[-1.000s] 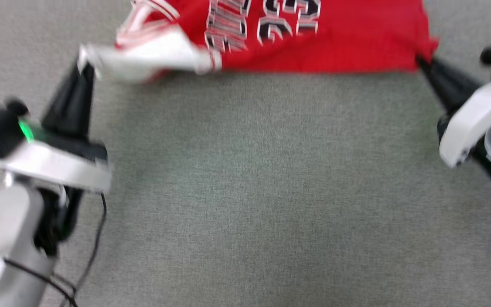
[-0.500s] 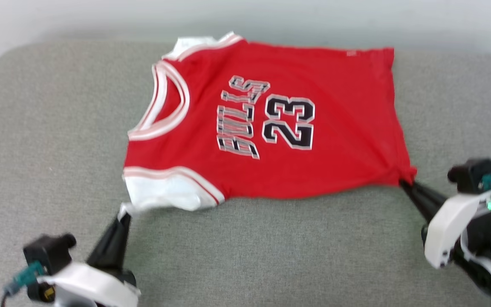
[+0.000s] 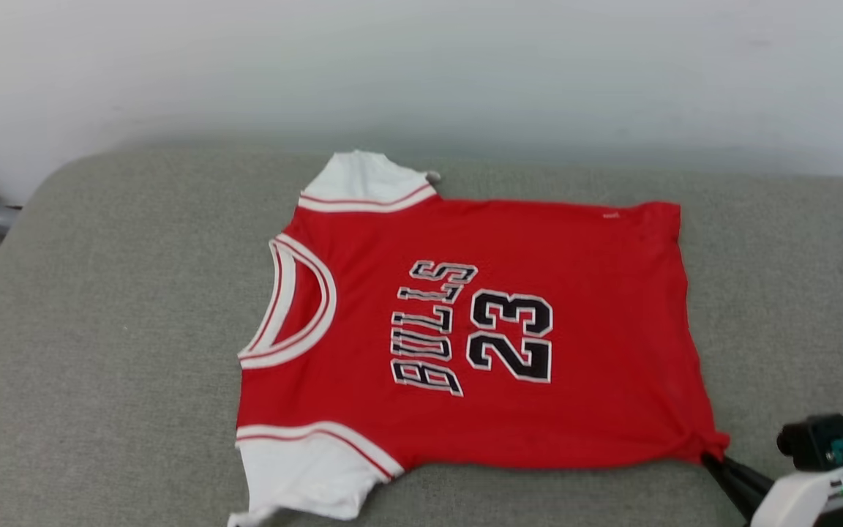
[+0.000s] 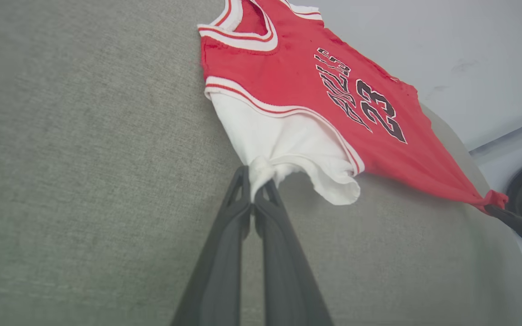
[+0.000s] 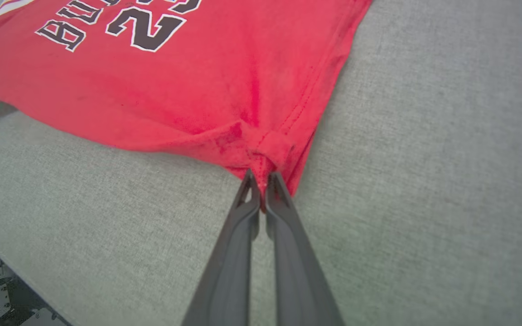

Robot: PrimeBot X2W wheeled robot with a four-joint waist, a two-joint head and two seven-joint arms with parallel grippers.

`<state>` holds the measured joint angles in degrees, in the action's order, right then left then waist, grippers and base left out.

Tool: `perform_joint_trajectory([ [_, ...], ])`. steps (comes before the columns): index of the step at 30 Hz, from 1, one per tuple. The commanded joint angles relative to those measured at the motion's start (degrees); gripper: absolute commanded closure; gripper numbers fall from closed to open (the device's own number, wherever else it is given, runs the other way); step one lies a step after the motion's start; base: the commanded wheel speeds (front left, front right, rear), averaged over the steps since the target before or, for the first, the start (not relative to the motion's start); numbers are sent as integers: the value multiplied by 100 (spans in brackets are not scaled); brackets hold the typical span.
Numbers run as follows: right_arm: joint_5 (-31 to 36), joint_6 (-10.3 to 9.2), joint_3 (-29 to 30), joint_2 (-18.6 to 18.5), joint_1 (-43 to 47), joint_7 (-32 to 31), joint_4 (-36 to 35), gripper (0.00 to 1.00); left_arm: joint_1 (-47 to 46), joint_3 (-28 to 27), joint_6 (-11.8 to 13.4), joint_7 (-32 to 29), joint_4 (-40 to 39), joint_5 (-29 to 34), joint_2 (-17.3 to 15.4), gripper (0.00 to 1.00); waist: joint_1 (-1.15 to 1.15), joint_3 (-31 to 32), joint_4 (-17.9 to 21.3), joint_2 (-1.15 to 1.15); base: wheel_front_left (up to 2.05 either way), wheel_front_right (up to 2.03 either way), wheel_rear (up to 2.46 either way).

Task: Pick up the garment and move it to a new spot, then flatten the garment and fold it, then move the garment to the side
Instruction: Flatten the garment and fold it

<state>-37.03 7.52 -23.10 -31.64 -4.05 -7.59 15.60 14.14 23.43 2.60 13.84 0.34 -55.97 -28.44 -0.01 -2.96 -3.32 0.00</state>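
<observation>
Head view: the garment (image 3: 480, 329) lay flat, print up, at the centre of the grey cushion (image 3: 99, 329), collar toward 9 o'clock. The right gripper (image 3: 714, 462), at 4 o'clock, was pinched tight on the red hem corner (image 3: 710, 443).

Left wrist view: the left gripper (image 4: 254, 183) was clamped on the white sleeve (image 4: 283, 140) (cloth bunched between the tips), the body spreading toward 1 o'clock.

Right wrist view: both fingers were closed on the hem corner, cloth fanning toward 11 o'clock.
</observation>
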Motion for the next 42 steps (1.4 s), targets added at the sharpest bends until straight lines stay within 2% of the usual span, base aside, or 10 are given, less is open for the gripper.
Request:
perform_joint_trajectory([
  [1, -35, -6, 49, -48, 172, 44, 2, 100, 171, 10, 7, -51, -55, -56, -49, 100, 1, 171, -51, 0, 0, 0, 0],
  [13, -147, -6, 355, -206, 1157, 85, -214, 100, 978, 245, -85, -636, -492, -514, -326, 100, 1, 444, -208, 0, 0, 0, 0],
  [17, -121, -6, 484, -170, 1287, 70, -288, 100, 976, 159, -31, -588, -516, -479, -416, 100, 1, 453, -219, 0, 0, 0, 0],
  [32, -276, -6, 531, 78, 969, -30, -571, 100, 27, 79, -71, -408, -321, 108, -553, 100, 1, 357, 4, 0, 0, 0, 0],
  [42, -411, -6, 541, 91, 465, -202, -758, 100, -1135, 73, -353, -635, -7, 404, -745, 100, 1, -22, 184, 0, 0, 0, 0],
])
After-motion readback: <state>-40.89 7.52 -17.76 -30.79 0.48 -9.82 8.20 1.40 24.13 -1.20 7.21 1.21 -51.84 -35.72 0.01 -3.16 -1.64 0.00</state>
